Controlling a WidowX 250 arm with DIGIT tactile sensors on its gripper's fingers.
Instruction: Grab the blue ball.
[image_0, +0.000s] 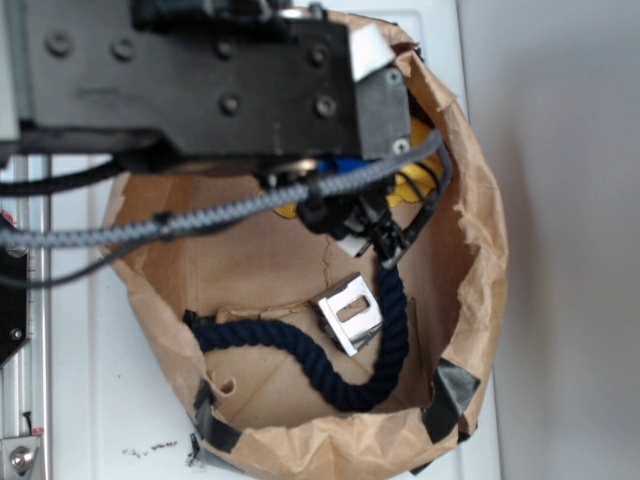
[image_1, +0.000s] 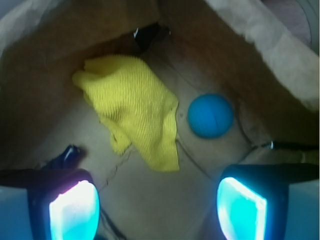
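The blue ball (image_1: 210, 115) is a small teal sphere on the brown paper floor of the bag, in the wrist view right of centre. It lies just right of a yellow knitted cloth (image_1: 135, 112) and does not touch it. My gripper (image_1: 156, 200) is open and empty, its two glowing pads (image_1: 75, 210) at the bottom corners. The ball lies ahead of the jaws, nearer the right pad and apart from both. In the exterior view my gripper (image_0: 375, 232) hangs inside the bag under the black arm, which hides most of the ball.
A crumpled brown paper bag wall (image_0: 480, 250) rings everything. A long dark navy rope (image_0: 300, 350) curves along the bag floor; its end shows in the wrist view (image_1: 67, 154). A metal clip (image_0: 350, 313) lies by the rope. Grey cables cross beneath the arm.
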